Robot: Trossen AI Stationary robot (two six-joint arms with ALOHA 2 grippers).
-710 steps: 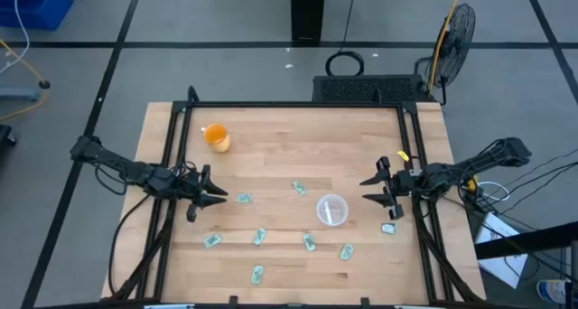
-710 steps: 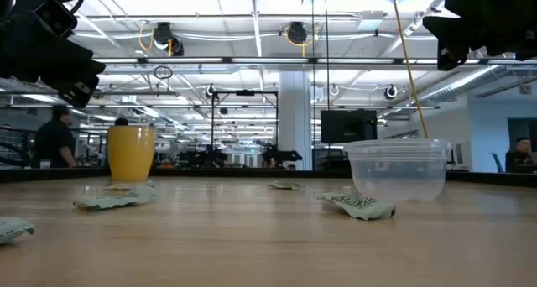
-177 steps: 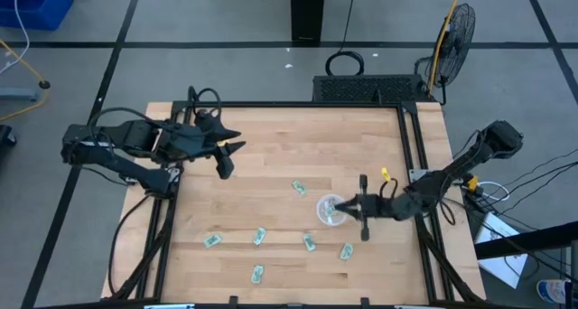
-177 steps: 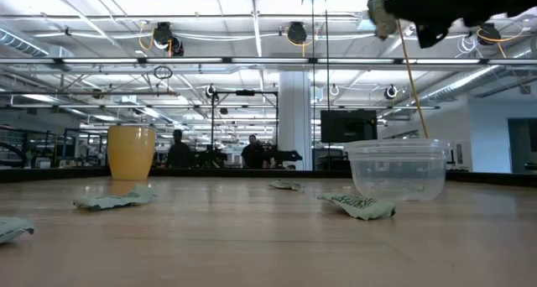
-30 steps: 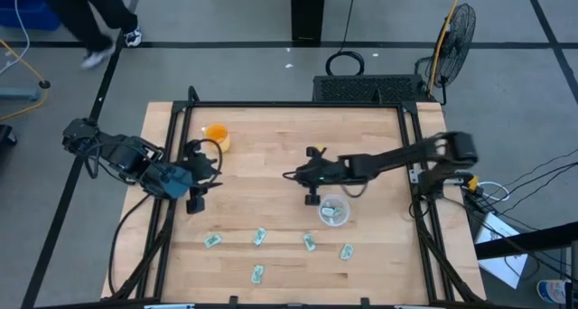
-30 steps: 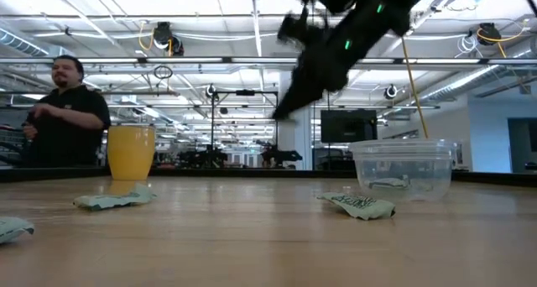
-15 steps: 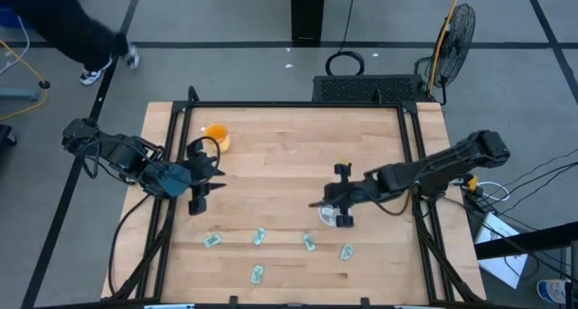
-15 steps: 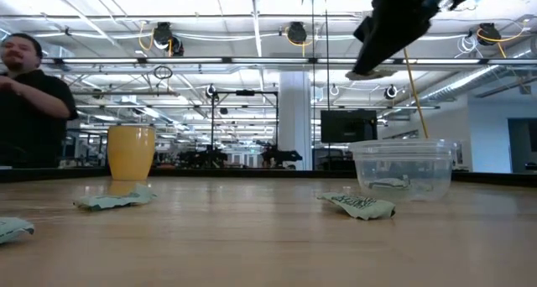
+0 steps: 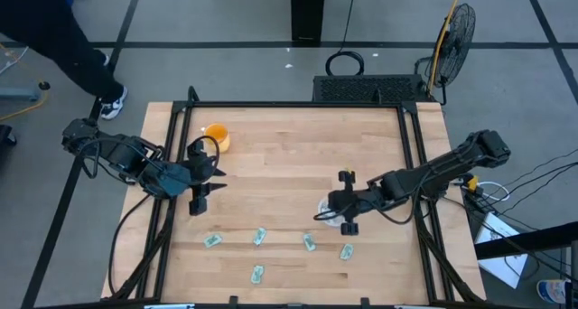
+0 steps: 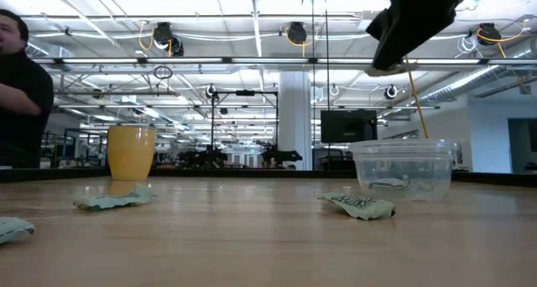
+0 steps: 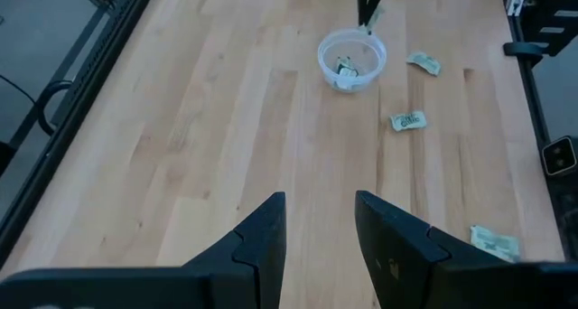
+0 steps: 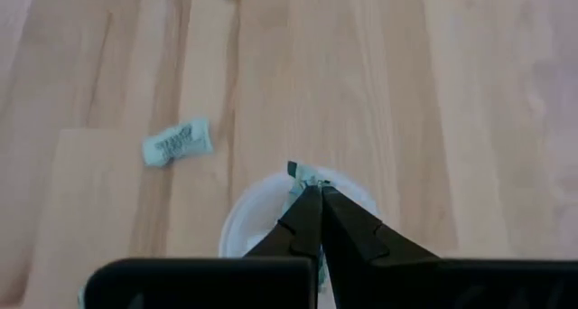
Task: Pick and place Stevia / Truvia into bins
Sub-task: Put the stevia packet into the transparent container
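My right gripper (image 12: 313,199) hangs over the clear plastic cup (image 10: 401,171), shut on a green-and-white Stevia sachet (image 12: 302,175). In the high view this gripper (image 9: 321,213) is right of the table's middle. Two sachets lie inside the cup. Several more sachets lie flat on the wood toward the near edge (image 9: 212,241) (image 9: 259,236) (image 9: 309,242) (image 9: 346,251). My left gripper (image 9: 200,181) waits open at the table's left side, holding nothing. My right gripper pinches the sachet between the free ends of its two fingers, by the sachet's lower edge (image 12: 307,187). The fingers slant downward from the table's right side. The sachet sticks out past the fingertips, lifted clear above the cup's opening (image 12: 237,220).
An orange cup (image 9: 216,136) stands at the far left of the table. Black frame rails (image 9: 172,164) run along the table's left, right and far edges. A person walks on the floor beyond the far left corner (image 9: 72,47). Bare wood lies in the table's far half (image 9: 298,137).
My right gripper has moved from the table's middle toward the right and near edge, rising, and now stands over the clear cup, still shut on the sachet it carries. The person behind the table has walked along.
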